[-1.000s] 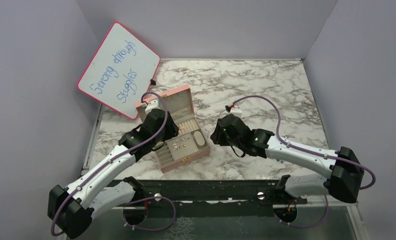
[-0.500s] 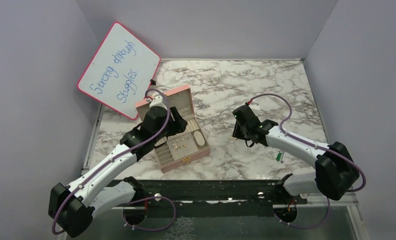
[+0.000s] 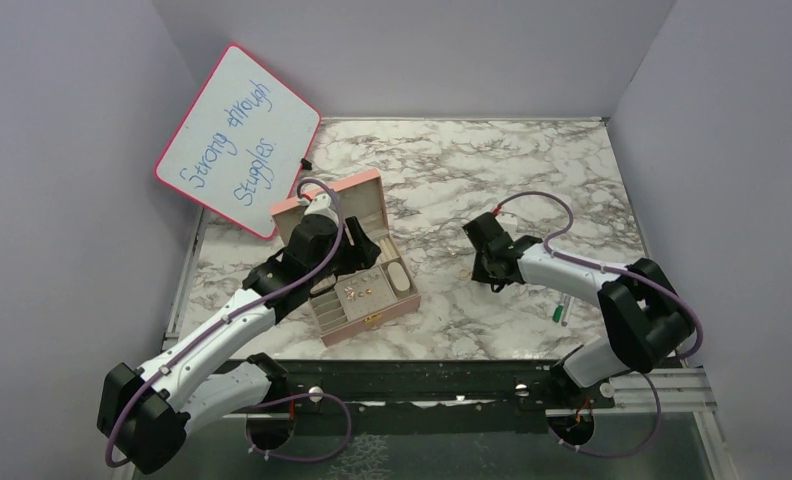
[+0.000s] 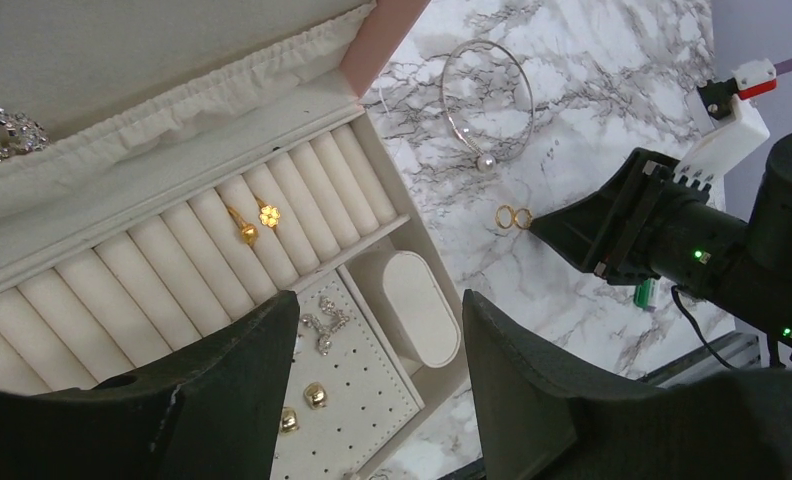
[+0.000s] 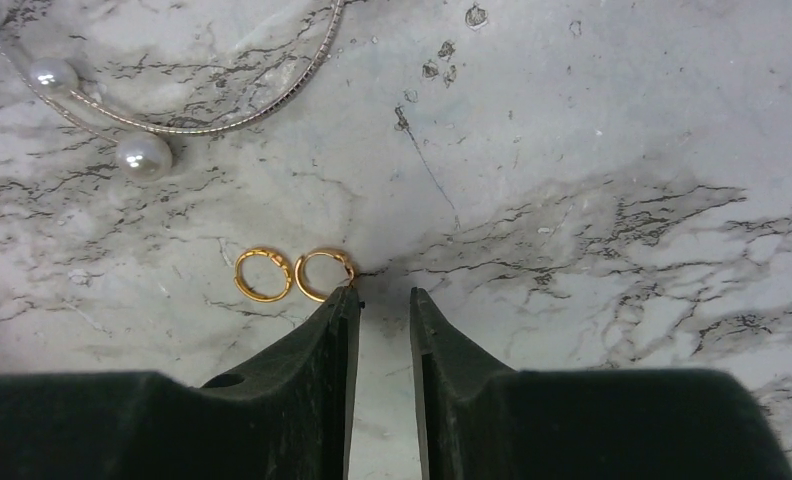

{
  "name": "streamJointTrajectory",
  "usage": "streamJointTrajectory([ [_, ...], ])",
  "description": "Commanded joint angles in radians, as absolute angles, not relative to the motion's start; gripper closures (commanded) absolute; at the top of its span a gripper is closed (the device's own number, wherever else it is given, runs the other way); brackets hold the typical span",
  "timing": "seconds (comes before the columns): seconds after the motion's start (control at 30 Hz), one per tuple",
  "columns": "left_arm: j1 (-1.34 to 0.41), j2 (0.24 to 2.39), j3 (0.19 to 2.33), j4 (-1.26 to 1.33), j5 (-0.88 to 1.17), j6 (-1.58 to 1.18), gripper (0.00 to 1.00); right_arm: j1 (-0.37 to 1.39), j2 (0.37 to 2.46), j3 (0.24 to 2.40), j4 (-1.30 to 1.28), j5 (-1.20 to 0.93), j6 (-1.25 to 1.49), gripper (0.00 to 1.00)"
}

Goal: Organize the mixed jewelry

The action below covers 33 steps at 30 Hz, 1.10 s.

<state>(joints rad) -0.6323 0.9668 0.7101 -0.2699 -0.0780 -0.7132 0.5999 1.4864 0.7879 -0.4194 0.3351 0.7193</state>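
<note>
Hoops (image 5: 263, 274), two in gold, lie together on the marble table (image 5: 592, 150) near a half-cropped pearl bangle (image 5: 142, 156). Right gripper (image 5: 384, 300), narrowly parted and empty, has one tip at a hoop's edge. Left gripper (image 4: 372, 340) gapes empty over the pink jewelry box (image 4: 384, 35), its fingers hiding some studs (image 4: 315, 395).

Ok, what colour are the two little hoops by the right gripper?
Gold; the two hoops show best in the right wrist view.

Bare marble desk (image 3: 532, 170) lies open behind and to the right of the right arm's fingers (image 5: 434, 350). To their left, two gold hoops (image 5: 294, 272) sit just beside one fingertip. A pearl bangle (image 5: 142, 156) lies beyond, and the pink box (image 3: 397, 308) stands farther left.
</note>
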Motion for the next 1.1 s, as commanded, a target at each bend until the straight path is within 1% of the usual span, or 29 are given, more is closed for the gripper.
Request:
streamJointTrajectory([
  [0.0, -0.634, 0.943, 0.691, -0.24, -0.049, -0.707, 0.37, 0.589, 1.529, 0.798, -0.367, 0.343, 0.701, 0.71],
  [0.2, -0.633, 0.943, 0.68, -0.241, -0.052, -0.703, 0.37, 0.584, 1.523, 0.798, -0.345, 0.326, 0.688, 0.74],
  [0.43, -0.632, 0.94, 0.676, -0.241, -0.06, -0.708, 0.37, 0.583, 1.48, 0.8, -0.341, 0.332, 0.676, 0.73],
  [0.57, -0.633, 0.938, 0.676, -0.241, -0.06, -0.712, 0.37, 0.58, 1.511, 0.816, -0.338, 0.351, 0.665, 0.72],
  [1.07, -0.633, 0.94, 0.672, -0.24, -0.06, -0.719, 0.37, 0.565, 1.591, 0.825, -0.271, 0.324, 0.621, 0.72],
])
